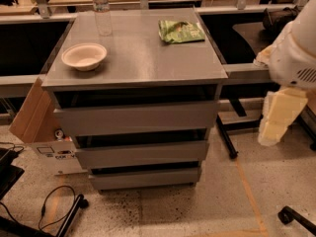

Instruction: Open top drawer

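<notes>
The top drawer (136,117) is the widest grey front of three, just under the grey cabinet top (143,58). A dark gap shows above its front panel. Two shorter-looking grey drawer fronts (140,153) sit below it. My gripper (277,116), cream-coloured under a white arm, hangs in the air to the right of the cabinet at about the top drawer's height. It is apart from the drawer and touches nothing.
On the cabinet top stand a white bowl (84,56), a clear water bottle (101,9) and a green snack bag (180,31). A cardboard box (34,115) leans at the cabinet's left. Cables (54,206) lie on the floor at front left. A black table leg (226,137) stands at right.
</notes>
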